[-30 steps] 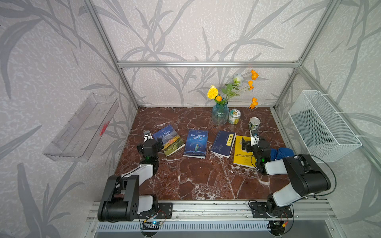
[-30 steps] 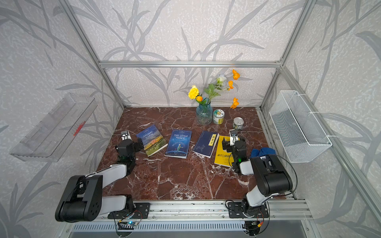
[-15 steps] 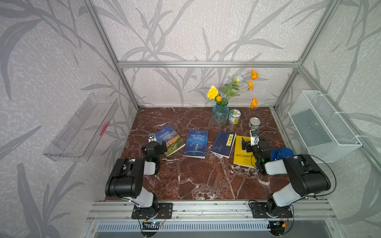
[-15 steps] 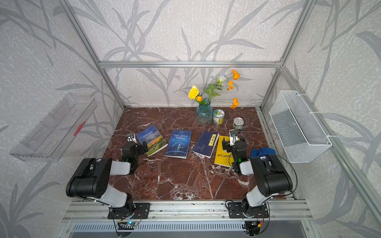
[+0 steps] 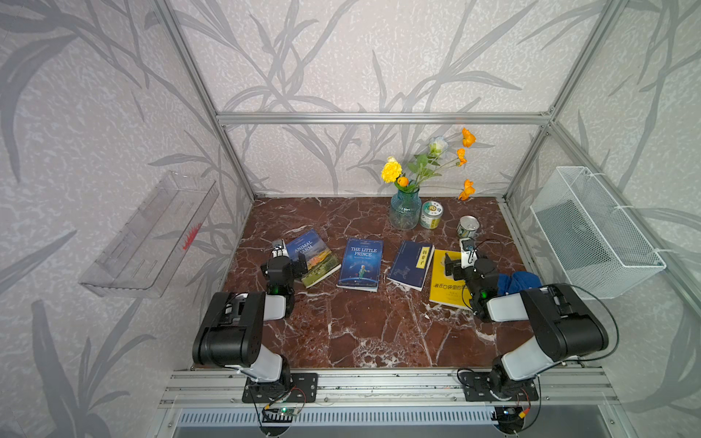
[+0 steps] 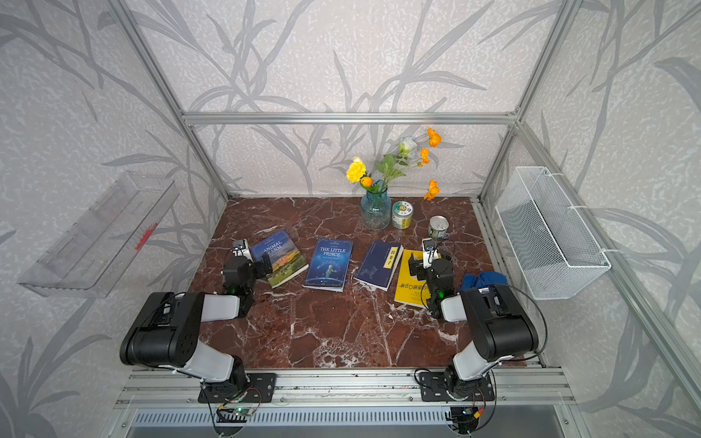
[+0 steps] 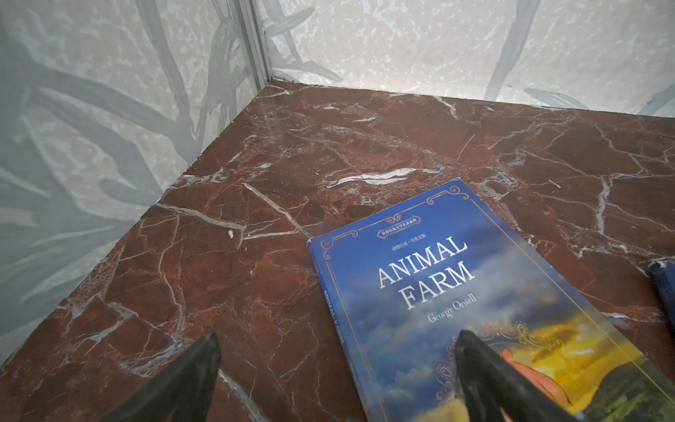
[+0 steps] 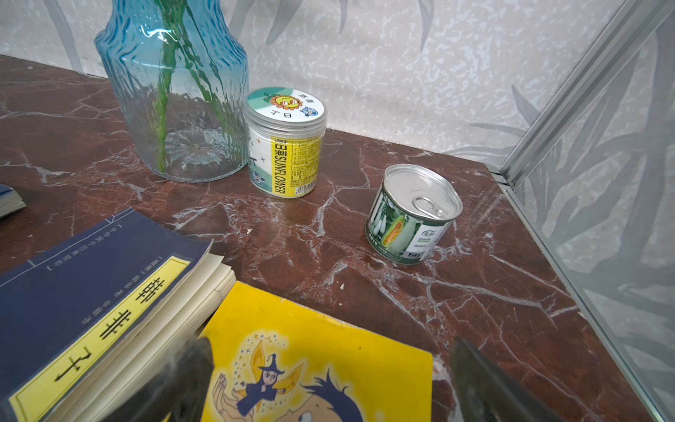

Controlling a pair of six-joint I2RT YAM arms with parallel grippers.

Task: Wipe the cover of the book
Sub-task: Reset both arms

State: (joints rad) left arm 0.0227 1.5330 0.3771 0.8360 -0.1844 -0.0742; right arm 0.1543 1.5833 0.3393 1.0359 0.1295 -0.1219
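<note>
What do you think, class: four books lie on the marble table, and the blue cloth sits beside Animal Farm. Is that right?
Not quite. The blue cloth sits beside the yellow book, at the far end of the row from Animal Farm; both top views show it. Four books do lie on the marble table.

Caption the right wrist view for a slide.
Open right end effector above the yellow book, facing the blue vase, sunflower jar and tin can.

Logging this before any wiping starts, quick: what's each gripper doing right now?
Left gripper: open, holding nothing, by the Animal Farm book.
Right gripper: open, holding nothing, by the yellow book.
</note>
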